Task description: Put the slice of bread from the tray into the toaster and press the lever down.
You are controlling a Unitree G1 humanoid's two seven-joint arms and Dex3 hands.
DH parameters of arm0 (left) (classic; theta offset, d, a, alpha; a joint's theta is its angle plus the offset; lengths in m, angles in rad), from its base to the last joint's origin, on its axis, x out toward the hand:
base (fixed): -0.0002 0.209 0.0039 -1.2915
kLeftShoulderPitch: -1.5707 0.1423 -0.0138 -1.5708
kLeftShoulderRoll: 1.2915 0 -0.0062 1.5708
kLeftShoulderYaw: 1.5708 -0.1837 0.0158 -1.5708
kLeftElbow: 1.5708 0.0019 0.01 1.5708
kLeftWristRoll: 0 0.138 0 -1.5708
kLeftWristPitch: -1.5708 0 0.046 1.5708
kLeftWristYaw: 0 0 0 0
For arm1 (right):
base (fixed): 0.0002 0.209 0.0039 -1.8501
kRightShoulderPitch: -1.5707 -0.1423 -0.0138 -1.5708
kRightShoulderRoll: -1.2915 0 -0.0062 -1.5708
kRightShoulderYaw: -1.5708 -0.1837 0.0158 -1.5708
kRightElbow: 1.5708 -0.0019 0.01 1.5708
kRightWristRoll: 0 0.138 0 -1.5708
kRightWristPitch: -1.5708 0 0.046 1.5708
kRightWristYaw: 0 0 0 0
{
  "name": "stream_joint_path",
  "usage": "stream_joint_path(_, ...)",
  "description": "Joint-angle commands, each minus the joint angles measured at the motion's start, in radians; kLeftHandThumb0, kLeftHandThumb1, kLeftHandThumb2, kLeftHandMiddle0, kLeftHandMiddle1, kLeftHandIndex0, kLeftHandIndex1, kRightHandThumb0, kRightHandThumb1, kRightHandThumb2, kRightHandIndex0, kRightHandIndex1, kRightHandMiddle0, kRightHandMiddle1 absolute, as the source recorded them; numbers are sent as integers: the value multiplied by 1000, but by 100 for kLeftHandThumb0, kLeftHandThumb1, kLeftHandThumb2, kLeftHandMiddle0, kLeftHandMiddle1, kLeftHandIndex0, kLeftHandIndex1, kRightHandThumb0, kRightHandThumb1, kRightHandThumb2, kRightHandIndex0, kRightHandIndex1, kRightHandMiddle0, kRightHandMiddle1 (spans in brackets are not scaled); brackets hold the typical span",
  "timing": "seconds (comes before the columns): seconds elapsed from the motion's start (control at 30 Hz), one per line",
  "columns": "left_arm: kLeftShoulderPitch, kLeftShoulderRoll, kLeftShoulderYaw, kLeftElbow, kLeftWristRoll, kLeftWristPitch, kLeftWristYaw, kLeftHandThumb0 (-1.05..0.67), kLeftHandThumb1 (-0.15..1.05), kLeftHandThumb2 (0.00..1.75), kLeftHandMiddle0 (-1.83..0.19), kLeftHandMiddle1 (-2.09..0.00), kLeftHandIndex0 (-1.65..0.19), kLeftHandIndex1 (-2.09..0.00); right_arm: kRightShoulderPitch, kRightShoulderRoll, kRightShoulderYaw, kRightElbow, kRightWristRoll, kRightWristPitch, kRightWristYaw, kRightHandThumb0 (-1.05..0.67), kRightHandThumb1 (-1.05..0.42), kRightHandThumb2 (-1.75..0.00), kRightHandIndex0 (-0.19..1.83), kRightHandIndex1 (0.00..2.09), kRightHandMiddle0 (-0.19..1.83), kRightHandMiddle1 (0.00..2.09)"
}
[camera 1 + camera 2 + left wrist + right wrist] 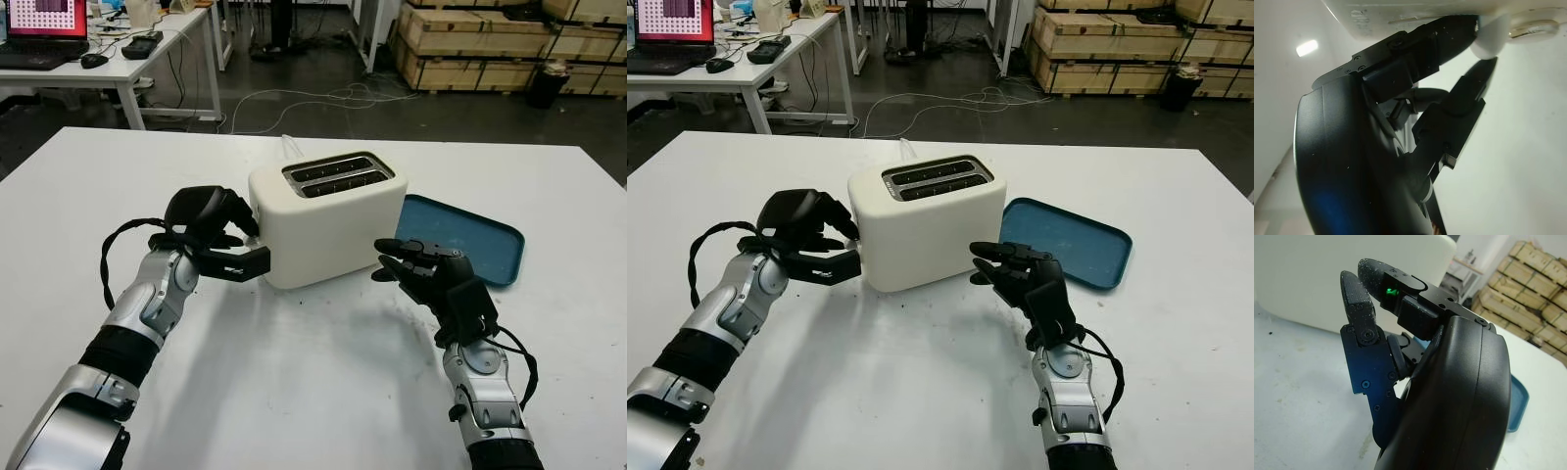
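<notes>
Left eye view — boxy cream toaster (323, 220), left hand (217, 235) at lever

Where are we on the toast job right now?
The blue tray holds no bread, so the slice seems to be loaded, though the toaster slots look dark. The left hand is at the toaster's end by the lever; pressing looks underway or pending. The right hand is open, near the toaster's front.

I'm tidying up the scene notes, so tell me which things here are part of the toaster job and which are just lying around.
Part of the job:
- toaster, white, mid-table
- lever, at the left hand's fingers
- blue tray, beside the toaster, no bread on it
- left hand, at the toaster's end
- right hand, open, in front of the tray

Just lying about:
- laptop on the far desk
- wooden crates
- floor cables
</notes>
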Motion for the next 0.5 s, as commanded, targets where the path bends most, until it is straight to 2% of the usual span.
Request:
stream_joint_path(0.0, 102, -184, -253, 151, 60, -44, -144, -19, 78, 0, -80, -117, -126, -2, -2, 2, 3, 0, -6, -15, -4, -49, -84, 0, 104, 77, 125, 0)
stream_joint_path(0.1, 100, -178, -246, 151, 44, -49, -142, -17, 77, 0, -83, -103, -126, -1, 0, -1, 9, -8, -16, -10, -9, -48, -85, 0, 104, 76, 124, 0)
stream_joint_path(0.17, 99, -179, -235, 155, 25, -42, -155, -15, 76, 0, -84, -103, -126, -2, -1, -2, 8, -8, -18, -11, -11, -48, -85, 0, 104, 75, 123, 0)
stream_joint_path(0.37, 89, -130, -217, 108, 30, -60, -125, -13, 77, 0, -81, -130, -127, -2, 1, 2, 6, -11, -9, -2, -12, -47, -85, 0, 104, 76, 124, 1)
stream_joint_path(0.47, 90, -101, -193, 75, 10, -97, -101, -14, 76, 1, -81, -136, -129, -2, 2, 1, 9, -14, -14, 0, -14, -49, -85, 0, 103, 75, 124, 0)
